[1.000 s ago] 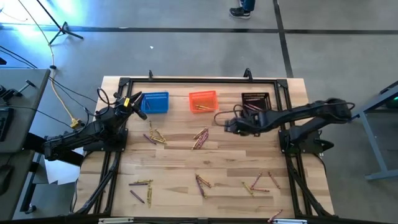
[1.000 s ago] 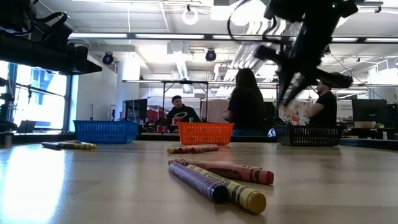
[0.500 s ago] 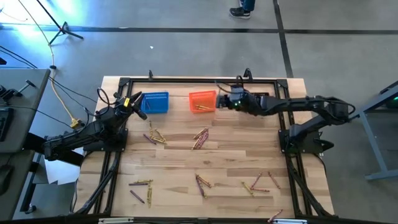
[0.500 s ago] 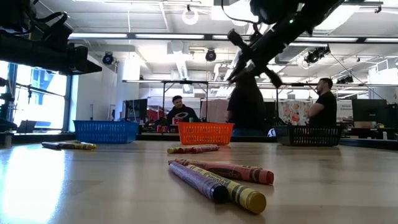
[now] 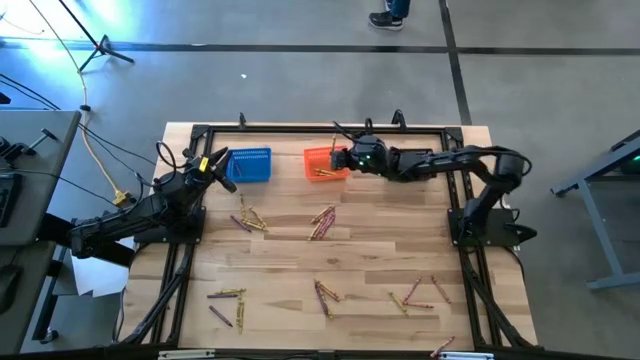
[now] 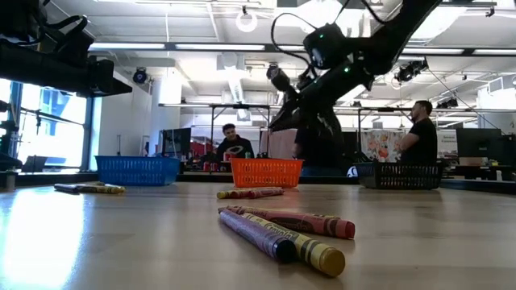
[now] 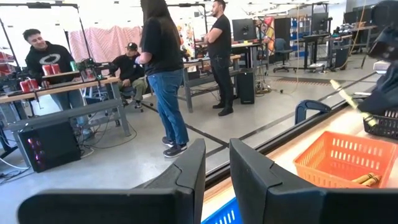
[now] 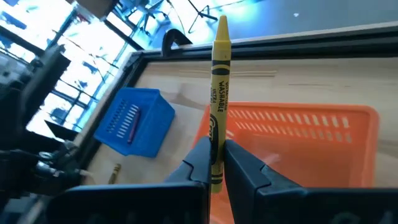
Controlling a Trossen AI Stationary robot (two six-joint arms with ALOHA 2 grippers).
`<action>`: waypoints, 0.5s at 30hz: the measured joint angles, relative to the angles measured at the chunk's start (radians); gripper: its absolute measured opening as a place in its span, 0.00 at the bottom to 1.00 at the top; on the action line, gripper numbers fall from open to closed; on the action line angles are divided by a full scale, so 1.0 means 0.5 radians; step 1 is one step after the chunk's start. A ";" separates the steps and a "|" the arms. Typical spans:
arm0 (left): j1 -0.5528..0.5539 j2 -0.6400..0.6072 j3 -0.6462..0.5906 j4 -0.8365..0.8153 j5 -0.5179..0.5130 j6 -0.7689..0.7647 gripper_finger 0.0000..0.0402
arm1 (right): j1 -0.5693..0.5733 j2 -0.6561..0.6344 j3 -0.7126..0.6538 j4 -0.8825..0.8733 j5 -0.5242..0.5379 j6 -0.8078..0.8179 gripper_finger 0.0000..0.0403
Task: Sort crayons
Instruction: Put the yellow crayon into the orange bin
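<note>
High view: the right gripper [image 5: 343,158] hangs over the orange basket [image 5: 325,163] and pinches a yellow crayon [image 8: 217,99], which sticks up from between its fingers [image 8: 200,163]. More crayons [image 5: 322,222] lie all over the table [image 5: 280,260]. The left gripper [image 5: 212,162] waits next to the blue basket [image 5: 249,165]. Its fingers have a narrow gap and hold nothing.

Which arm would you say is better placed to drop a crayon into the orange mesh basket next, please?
The right: its gripper grips a yellow crayon above the orange mesh basket. The left gripper waits beside the blue mesh basket.
</note>
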 joint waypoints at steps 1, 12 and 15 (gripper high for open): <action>0.000 0.000 0.000 0.000 0.000 0.000 0.15 | -0.005 0.031 0.026 -0.002 0.000 -0.028 0.04; 0.001 0.000 0.000 0.000 -0.001 0.000 0.15 | -0.028 0.161 0.298 -0.253 0.003 -0.371 0.04; 0.000 0.000 0.000 0.000 0.000 0.000 0.15 | -0.029 0.161 0.341 -0.359 -0.036 -0.487 0.04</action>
